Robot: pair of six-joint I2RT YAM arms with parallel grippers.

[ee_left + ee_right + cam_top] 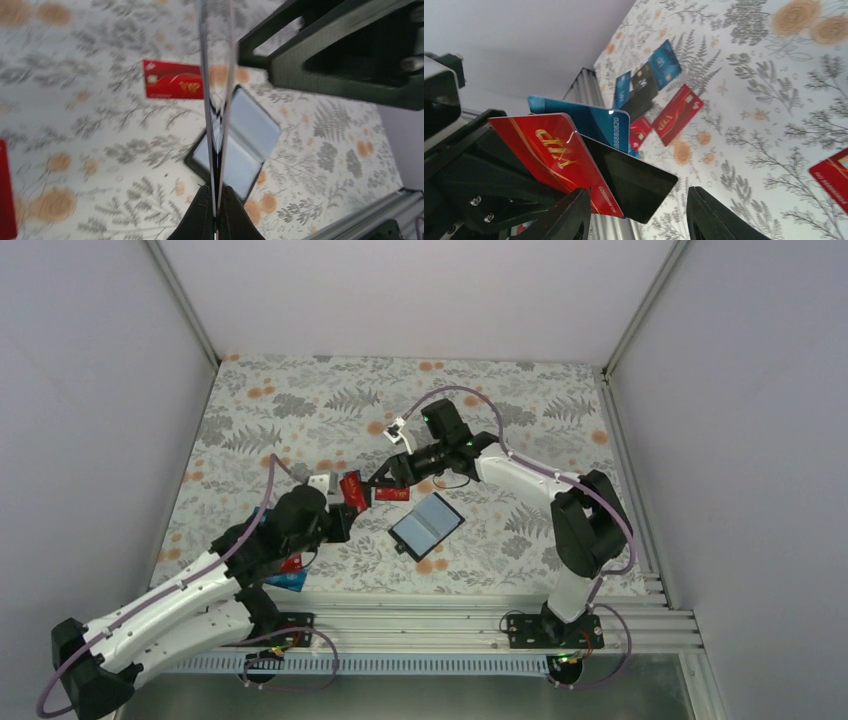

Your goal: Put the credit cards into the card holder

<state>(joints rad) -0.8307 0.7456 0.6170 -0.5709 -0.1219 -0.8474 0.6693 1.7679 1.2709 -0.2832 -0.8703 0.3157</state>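
Pinching a fan of credit cards (pixel 569 150), the left gripper (pixel 216 202) is pressed shut near the open card holder (pixel 427 525).
Seen edge-on by the left wrist, the fan is shown red, blue and black only by the right wrist, where the right gripper (pixel 638 196) is spread, the black corner between its fingers. A red card (pixel 172 80) lies at the holder's eleven o'clock; loose cards (pixel 649 85) at eight o'clock are partly hidden overhead by the left arm (pixel 200 590).

The left arm (pixel 190 590) stretches forward and inward from its base, and the left gripper (pixel 216 202) is pinched tight on a small fan of credit cards (pixel 569 150). The right arm (pixel 530 478) bends at its elbow and reaches leftward to meet it, the right gripper (pixel 636 202) standing with its fingers apart.
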